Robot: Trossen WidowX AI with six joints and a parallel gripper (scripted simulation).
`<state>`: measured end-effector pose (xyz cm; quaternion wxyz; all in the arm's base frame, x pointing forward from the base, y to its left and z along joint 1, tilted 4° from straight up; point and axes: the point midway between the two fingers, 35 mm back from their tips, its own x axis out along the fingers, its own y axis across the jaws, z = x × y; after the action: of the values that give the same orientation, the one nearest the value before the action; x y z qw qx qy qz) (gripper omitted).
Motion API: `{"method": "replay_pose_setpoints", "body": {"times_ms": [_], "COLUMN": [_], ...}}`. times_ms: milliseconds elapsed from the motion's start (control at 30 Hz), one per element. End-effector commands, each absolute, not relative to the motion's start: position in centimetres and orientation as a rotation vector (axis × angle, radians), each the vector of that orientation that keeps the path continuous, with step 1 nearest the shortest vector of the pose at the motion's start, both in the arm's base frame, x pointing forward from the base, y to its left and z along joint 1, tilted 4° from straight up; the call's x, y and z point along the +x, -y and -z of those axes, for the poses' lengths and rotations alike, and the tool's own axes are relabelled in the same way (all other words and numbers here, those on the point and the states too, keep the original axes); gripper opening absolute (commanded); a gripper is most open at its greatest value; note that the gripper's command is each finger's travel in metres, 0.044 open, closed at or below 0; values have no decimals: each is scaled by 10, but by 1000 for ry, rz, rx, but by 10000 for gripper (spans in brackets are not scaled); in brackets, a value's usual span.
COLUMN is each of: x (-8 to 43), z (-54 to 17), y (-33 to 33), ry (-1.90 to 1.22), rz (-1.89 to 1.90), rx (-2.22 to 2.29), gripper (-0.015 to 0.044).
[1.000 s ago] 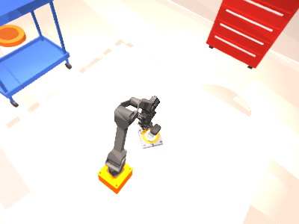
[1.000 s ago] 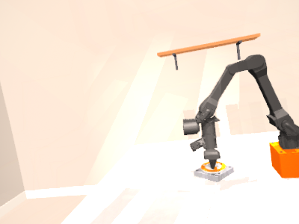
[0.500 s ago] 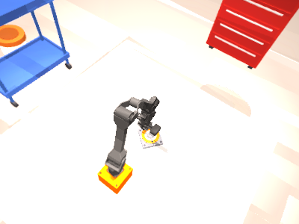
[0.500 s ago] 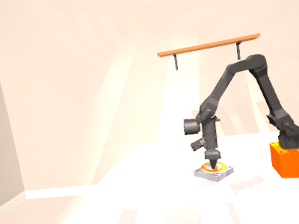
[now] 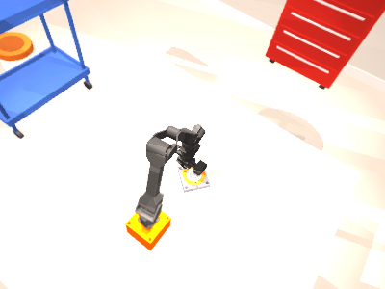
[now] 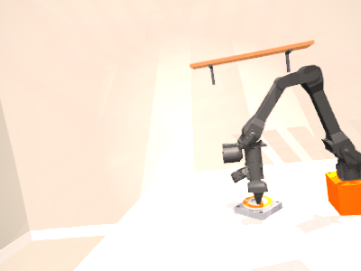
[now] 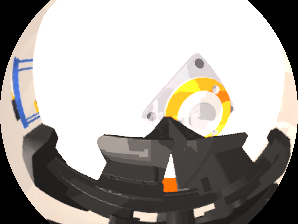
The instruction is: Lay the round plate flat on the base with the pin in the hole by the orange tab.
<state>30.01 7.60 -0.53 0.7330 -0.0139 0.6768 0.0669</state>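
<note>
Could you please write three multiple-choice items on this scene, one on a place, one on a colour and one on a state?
1. Where is the pincer?
A. Above the blue cart
B. Directly over the round plate, tip down at it
C. Beside the red drawer cabinet

2. What colour is the ring on the round plate?
A. Green
B. Blue
C. Orange

3. How do the pincer's fingers stand?
A. Shut, with nothing between them
B. Wide open
C. Shut on the orange dish

Answers:
1 B: the exterior view shows the tip pointing down onto the plate on the grey base, far from the blue cart and red drawer cabinet.
2 C: the wrist view shows an orange band around the white centre.
3 A: the fingers meet in a point; the orange dish lies behind the cart.
</note>
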Motion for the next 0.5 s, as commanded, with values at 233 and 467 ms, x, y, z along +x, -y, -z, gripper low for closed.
{"method": "replay_pose_setpoints", "body": {"times_ms": [233, 467], "x": [291, 289], "z": [9, 9], "y": [-74, -74], "ry": [-1511, -1512], "rz": [-143, -143], "rx": [-26, -26], "gripper": [0, 0]}}
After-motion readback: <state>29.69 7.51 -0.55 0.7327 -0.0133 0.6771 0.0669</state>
